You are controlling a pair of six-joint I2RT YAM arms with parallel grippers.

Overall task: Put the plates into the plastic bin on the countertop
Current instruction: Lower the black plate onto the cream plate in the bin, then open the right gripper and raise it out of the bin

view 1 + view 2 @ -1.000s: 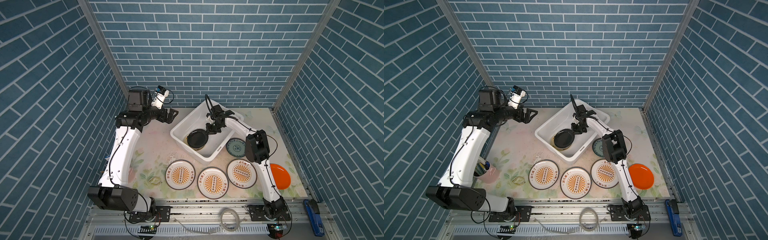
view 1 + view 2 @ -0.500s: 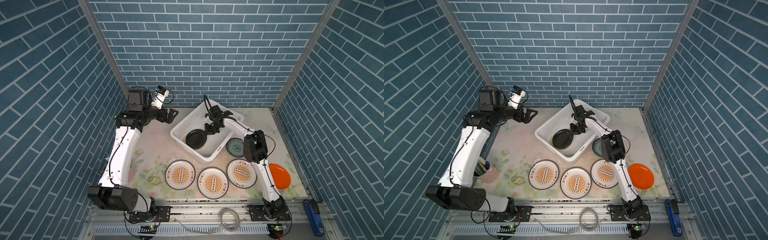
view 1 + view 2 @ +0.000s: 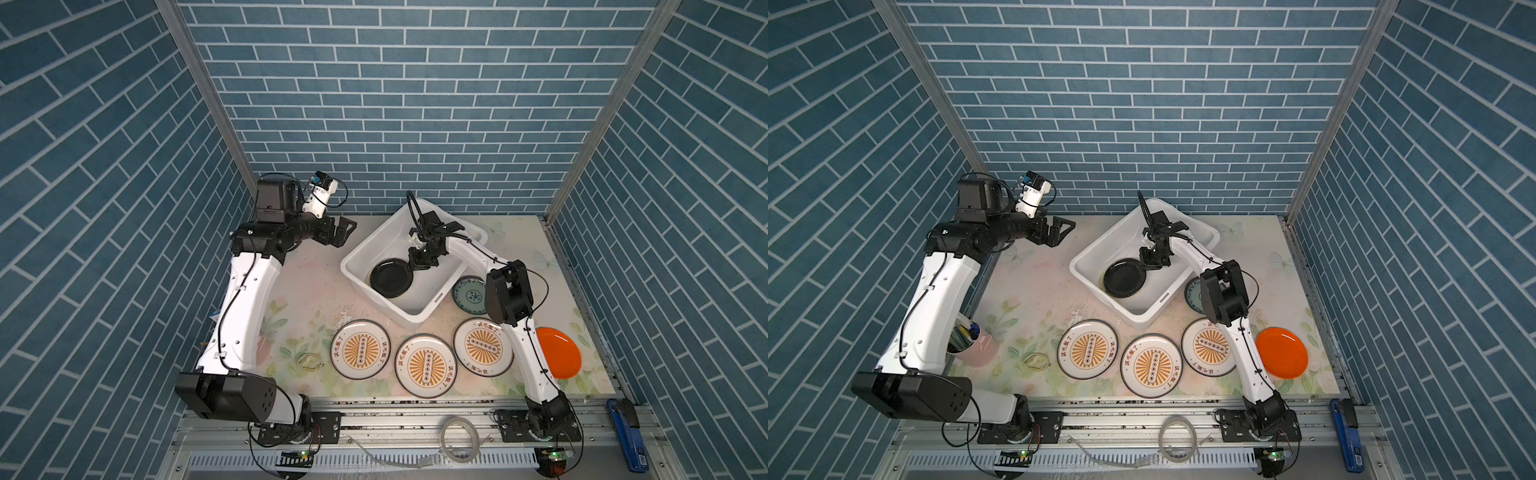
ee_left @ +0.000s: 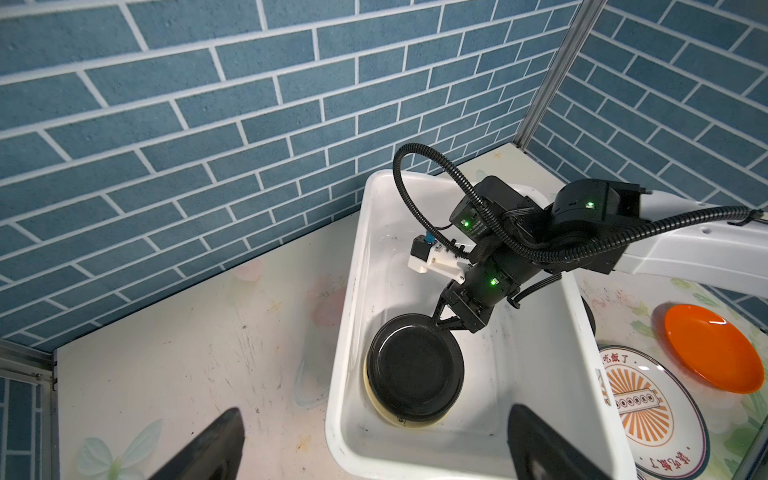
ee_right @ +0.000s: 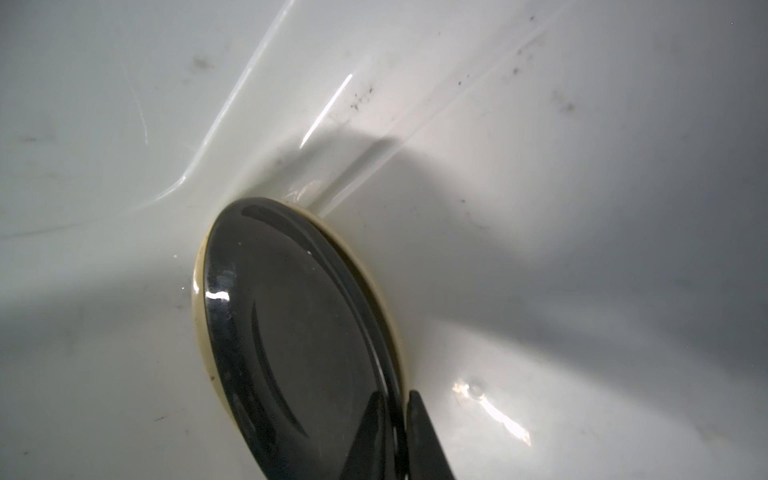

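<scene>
Floral countertop (image 3: 307,291) has the white bin (image 3: 436,305), three sunburst plates (image 3: 427,365) in a row, a teal plate (image 3: 468,294), an orange plate (image 3: 561,353), a pink cup (image 3: 978,347) and a rubber band (image 3: 309,360) sitting on it.

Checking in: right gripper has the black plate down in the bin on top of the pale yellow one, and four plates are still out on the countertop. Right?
Not quite: five plates remain on the countertop, not four. Both top views show three sunburst plates, the teal-patterned plate and the orange plate. The rest holds: the right gripper has the black plate on the pale yellow plate in the bin.
</scene>
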